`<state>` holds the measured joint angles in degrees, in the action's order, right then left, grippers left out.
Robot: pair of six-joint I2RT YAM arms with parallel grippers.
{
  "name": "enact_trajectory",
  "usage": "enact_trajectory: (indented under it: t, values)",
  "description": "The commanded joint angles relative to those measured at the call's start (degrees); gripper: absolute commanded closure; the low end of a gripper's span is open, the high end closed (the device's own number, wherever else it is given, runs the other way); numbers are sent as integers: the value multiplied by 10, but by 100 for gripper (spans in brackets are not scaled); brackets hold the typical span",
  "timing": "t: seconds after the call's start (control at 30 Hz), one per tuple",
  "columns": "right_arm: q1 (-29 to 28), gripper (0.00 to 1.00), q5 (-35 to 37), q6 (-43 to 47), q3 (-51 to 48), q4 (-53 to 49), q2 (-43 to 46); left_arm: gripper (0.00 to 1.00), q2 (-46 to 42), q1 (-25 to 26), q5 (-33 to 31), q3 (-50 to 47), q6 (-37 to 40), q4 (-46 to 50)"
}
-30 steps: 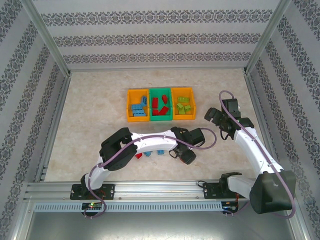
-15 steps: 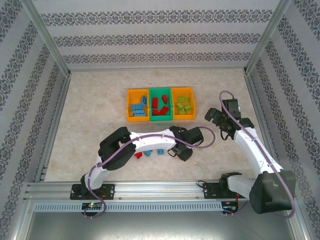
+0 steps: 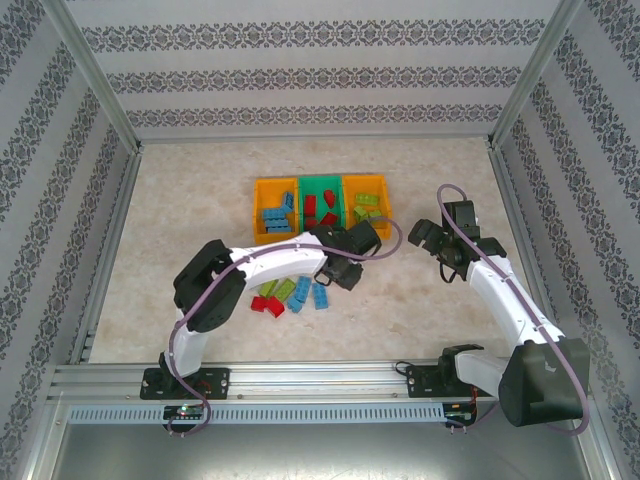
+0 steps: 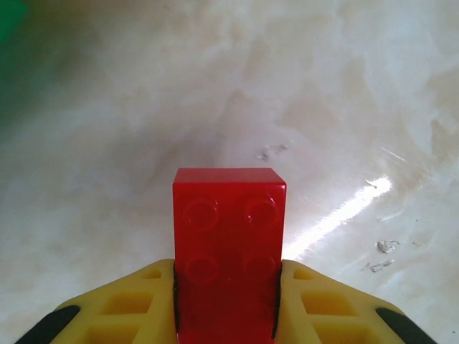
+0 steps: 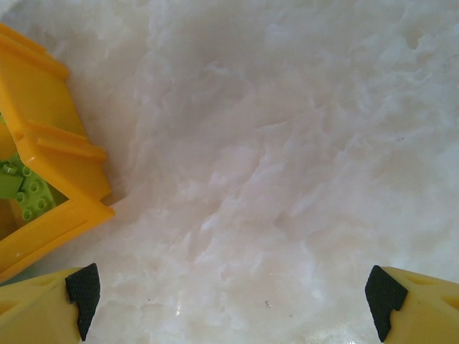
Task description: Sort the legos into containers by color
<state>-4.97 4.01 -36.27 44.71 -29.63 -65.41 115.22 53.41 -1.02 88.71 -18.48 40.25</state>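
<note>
Shift: left arm has swung away from the near edge towards the bins, uncovering the loose bricks it was lying over; right arm barely changed.
Red brick (image 4: pixel 229 240): pinched in the left gripper (image 4: pixel 228 304), studs facing the wrist camera, about half its length sticking out past the fingertips. It is off the table (image 4: pixel 344 107), which shows bare beneath it.
Brick axis: long axis runs straight out along the fingers, pointing the way the gripper points.
Left gripper (image 3: pixel 340 272): closed on the brick's two long sides, one yellow finger (image 4: pixel 129 308) on each.
Green bin (image 3: pixel 322 181): middle of the row and already holding red bricks, so it is the target.
Bearing: in the top view the bin lies just beyond the gripper and slightly to the left. The wrist view agrees, with a green blur at its far-left corner.
Judgement: the carry is nearly done. A short reach forward and left should put the brick over the bin, then release.
Orange bins: left one (image 3: pixel 257 212) holds blue, right one (image 3: pixel 386 210) holds lime — one on each side of the target, so a sideways drift risks the wrong bin.
Loose bricks (image 3: pixel 295 296): red, lime and blue, on the table near side of the gripper, still to be sorted.
Right gripper (image 3: pixel 422 233): fingers spread wide and empty, just beside the right orange bin, whose corner (image 5: pixel 61 154) shows in its wrist view.
Nearer arm: left — it already has the brick.
</note>
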Motion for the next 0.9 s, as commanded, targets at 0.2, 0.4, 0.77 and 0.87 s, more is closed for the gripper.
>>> enact_trajectory:
  t: [0.2,0.4,0.77,0.87]
  values:
    - [5,2,-4,-11,-9,12,-1,68,-32,-73,-39,46,-13,31]
    - [5,2,-3,-10,-11,10,3,67,-17,-124,-43,94,-12,48]
    - [-3,2,-45,-6,-31,36,11,66,77,-176,-42,229,5,60]
    - [-33,3,-41,6,-48,51,30,66,103,-189,-47,266,6,59]
